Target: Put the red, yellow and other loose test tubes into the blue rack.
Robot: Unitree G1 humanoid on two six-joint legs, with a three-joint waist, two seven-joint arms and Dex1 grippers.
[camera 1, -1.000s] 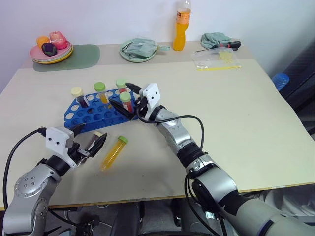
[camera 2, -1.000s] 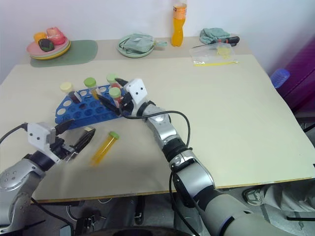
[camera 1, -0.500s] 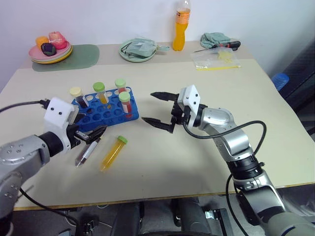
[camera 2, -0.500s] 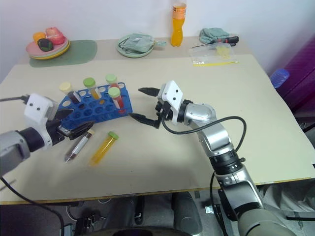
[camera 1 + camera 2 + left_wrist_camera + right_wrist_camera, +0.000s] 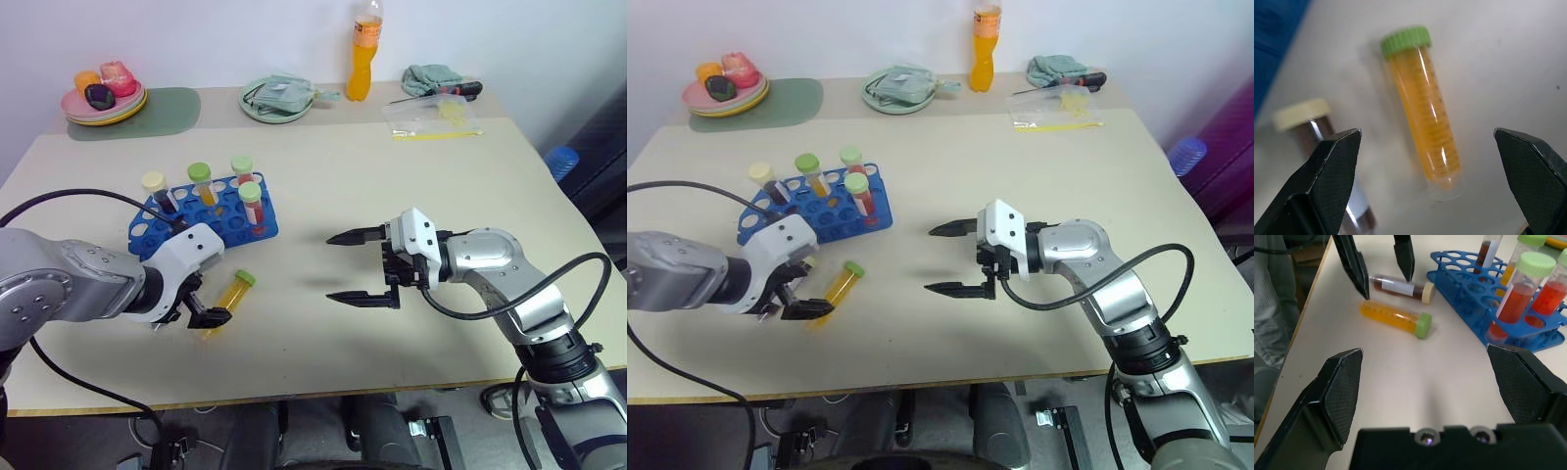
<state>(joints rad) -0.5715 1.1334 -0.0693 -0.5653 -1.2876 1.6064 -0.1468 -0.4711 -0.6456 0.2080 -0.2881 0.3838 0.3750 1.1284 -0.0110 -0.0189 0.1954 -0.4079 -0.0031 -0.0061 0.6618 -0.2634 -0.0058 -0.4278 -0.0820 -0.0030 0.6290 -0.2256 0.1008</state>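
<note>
Left wrist view: smooth cylindrical yellow tube, ribbed green cap.

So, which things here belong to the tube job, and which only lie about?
Job: blue rack; yellow tube; dark tube; left gripper; right gripper.
Lying about: orange bottle; plates; plastic bag; cloth.

Glossy clear plastic yellow tube, shiny blue plastic rack, matt beige table, textured black hand fingers
</note>
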